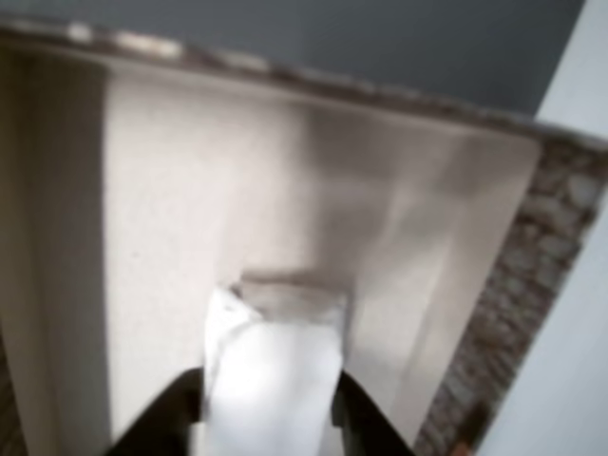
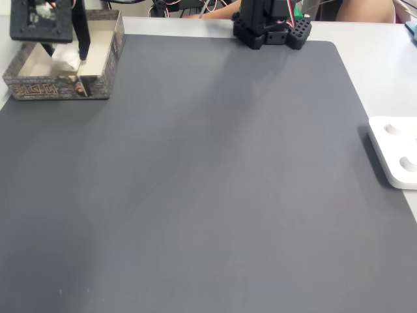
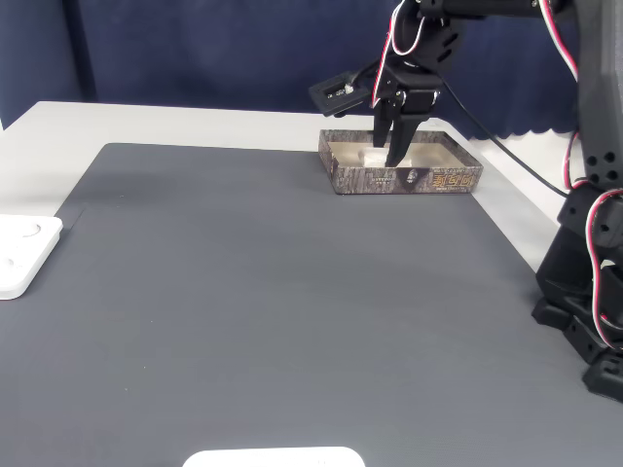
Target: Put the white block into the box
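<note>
White block [image 1: 275, 380] sits between the two dark fingers of the gripper [image 1: 271, 418], filling the lower middle of the other view; its top end looks blurred and pale, so its edges are hard to trace. Behind it spreads the beige floor of the box [image 1: 190, 209], with a brown textured rim along the top and right side of that view.

In a fixed view from above the mat, the gripper [image 2: 68, 55] hangs over the box [image 2: 58, 88], which stands at the mat's far left corner. A white patch, the block [image 2: 64, 57], shows between the fingers, inside the box's outline. Whether it touches the floor cannot be told.

In a fixed view from the side, the gripper [image 3: 389, 151] points down into the box [image 3: 404, 178], its fingertips below the rim line. The block [image 3: 375, 154] is probably the small pale shape beside the fingers, though it is tiny there.

A dark grey mat [image 2: 195, 182] covers most of the table. A flat white device [image 2: 396, 150] lies at the mat's right edge in the view from above, well apart from the box. The arm's black base [image 2: 270, 26] stands at the far edge of the mat.
</note>
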Motion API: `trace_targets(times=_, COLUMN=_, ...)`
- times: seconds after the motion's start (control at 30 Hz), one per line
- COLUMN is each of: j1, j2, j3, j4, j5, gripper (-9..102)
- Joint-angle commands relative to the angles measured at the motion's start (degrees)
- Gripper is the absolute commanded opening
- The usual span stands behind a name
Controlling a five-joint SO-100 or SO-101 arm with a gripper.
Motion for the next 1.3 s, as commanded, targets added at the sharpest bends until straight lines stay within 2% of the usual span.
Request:
trace_targets(times=0.0, j1=0.35, j2=1.14, j3=-4.04, j4=-0.70, j5=0.62, gripper=30)
trace_targets(times=0.6, j1=-0.88, j2=7.29, j3=-4.22, j4=-2.81, j5=-1.58, gripper=34)
trace_targets(times=1.0, j1=-3.43, j2=22.68, j3=6.68, j4=-2.72, j5=-7.12, gripper=29)
trace_targets(times=1.17, j1=-5.10, j2=31.55, j3=15.91, j4=-2.72, j5=-11.87, gripper=23)
trace_targets(times=1.27, j1=-6.77, j2=37.79, j3=24.17, j4=-2.81, j5=-13.62, gripper=13)
